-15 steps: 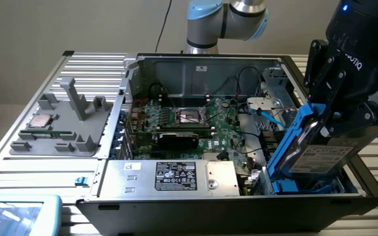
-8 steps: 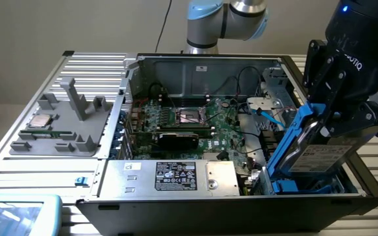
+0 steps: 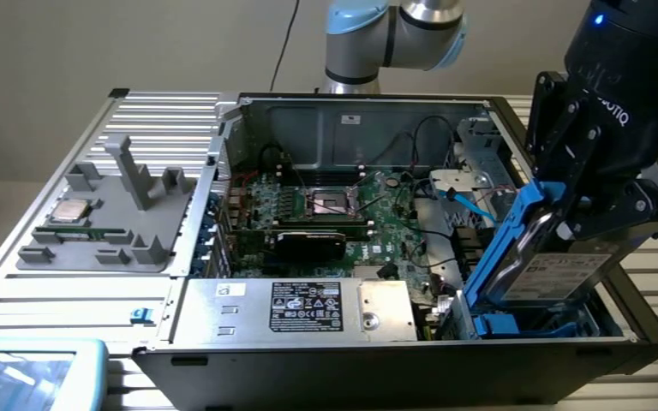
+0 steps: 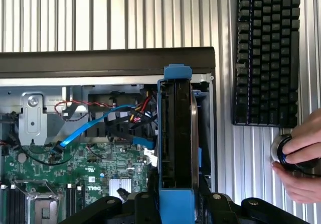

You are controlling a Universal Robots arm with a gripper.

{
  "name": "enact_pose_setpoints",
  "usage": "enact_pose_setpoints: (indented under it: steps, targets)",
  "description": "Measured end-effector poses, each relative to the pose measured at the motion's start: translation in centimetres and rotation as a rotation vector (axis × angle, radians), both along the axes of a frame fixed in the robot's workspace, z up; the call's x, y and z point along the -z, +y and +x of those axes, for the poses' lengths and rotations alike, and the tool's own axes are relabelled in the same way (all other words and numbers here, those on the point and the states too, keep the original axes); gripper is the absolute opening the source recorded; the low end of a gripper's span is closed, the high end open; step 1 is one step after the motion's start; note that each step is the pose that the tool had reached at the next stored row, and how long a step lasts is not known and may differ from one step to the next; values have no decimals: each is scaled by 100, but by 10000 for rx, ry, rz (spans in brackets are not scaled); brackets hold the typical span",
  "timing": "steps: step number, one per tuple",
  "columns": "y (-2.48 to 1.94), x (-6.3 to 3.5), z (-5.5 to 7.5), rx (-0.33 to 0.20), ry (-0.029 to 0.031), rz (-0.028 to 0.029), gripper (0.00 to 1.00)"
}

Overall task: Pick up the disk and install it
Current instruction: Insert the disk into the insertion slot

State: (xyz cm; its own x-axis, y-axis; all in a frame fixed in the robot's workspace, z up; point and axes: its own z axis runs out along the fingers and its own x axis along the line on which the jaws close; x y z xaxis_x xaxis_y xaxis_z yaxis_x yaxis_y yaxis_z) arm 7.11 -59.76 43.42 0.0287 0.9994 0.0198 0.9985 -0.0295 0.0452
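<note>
**rackrat:** Looking at the black robot claw (image 3: 595, 224) first, has it got anything?

**bench_bob:** Yep. Its fingers are part-way closed and clamped on the silver-grey rectangular disk (image 3: 552, 270) with the white barcode label and blue plastic rails. In the wrist view the claw (image 4: 176, 210) hugs the disk (image 4: 175, 128) from both flat sides, with the disk edge-on to the camera.

**rackrat:** And where's the disk sitting?

**bench_bob:** Not seated. It's held tilted, up off the tabletop, over the corner of the open black metal computer case (image 3: 421, 377) nearest the camera on the exterior view's right. Its lower end dips in by the blue plastic drive bay (image 3: 500, 325). Can't tell if it touches.

**rackrat:** Rest of the scene?

**bench_bob:** Inside the case a green motherboard (image 3: 386, 218) fills the middle, a thin blue data cable (image 4: 95, 126) loops over it, and a big grey metal box with a black label (image 3: 295, 308) sits along the near wall. The case lies on a ribbed silver aluminium tabletop (image 3: 32, 282). Toward the tabletop's edge on the exterior view's left is a grey plastic fixture block (image 3: 112, 235) with a small square silver chip (image 3: 72, 210) on it. A black keyboard (image 4: 266, 53) lies on the tabletop just beside the case wall, and a person's hand (image 4: 307, 136) rests on a small round black knob (image 4: 280, 148) near it.
</note>
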Motion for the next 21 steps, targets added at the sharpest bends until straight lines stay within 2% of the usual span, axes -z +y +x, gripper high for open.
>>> enact_pose_setpoints:
  steps: [14,21]
  targets:
    - [0,39,0,0,4,1,37]
    - [0,98,0,0,4,0,37]
